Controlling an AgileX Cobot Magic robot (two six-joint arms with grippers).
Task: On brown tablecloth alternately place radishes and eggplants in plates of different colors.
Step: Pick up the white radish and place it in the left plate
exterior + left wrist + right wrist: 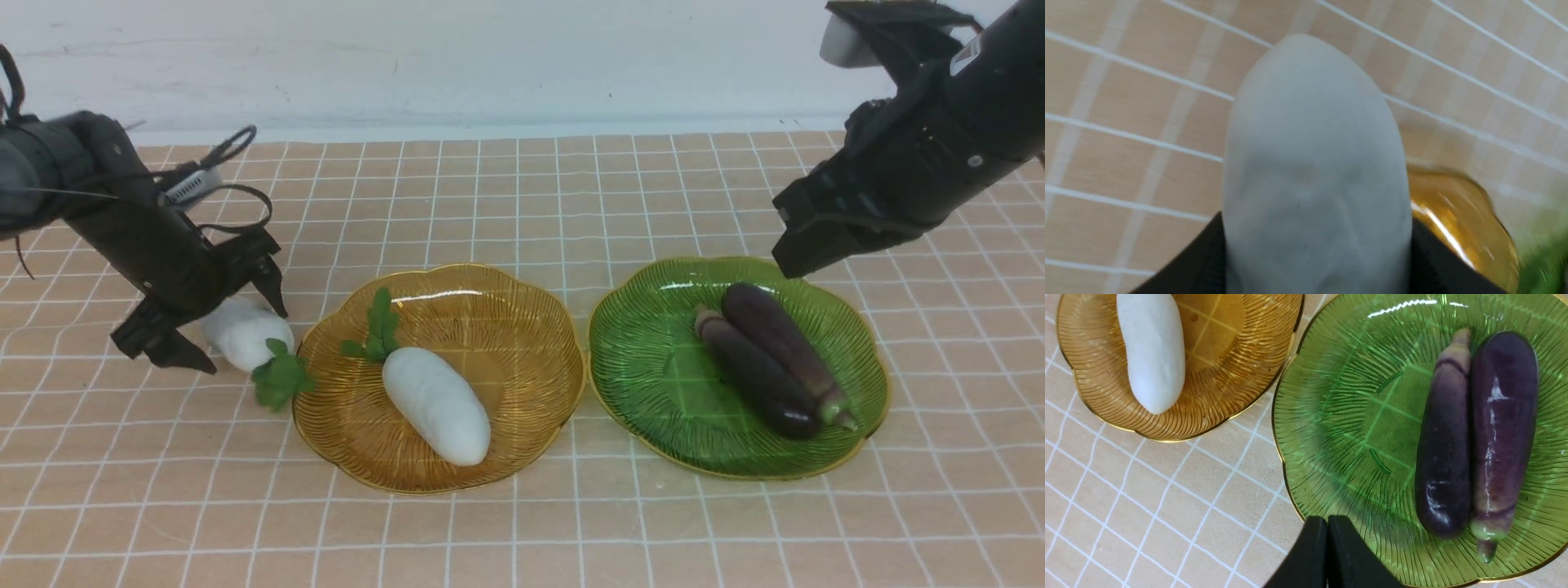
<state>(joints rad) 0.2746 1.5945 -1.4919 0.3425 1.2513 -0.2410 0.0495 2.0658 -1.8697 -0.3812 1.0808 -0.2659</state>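
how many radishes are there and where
2. The first radish lies in the amber plate. The second radish is in the air above the brown tablecloth just left of that plate, between the left gripper fingers. None seems hidden.

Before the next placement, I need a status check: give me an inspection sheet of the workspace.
Surface: brown tablecloth, flat, white grid.
Job's things: amber plate holds one radish; green plate holds two eggplants, touching side by side; second radish left of the amber plate, outside it.
Clutter: nothing seen.
Grippers: left gripper closed on the second radish; right gripper shut, empty, above the green plate.
Cables: cable loops along the left arm.
Surroundings: white wall behind.
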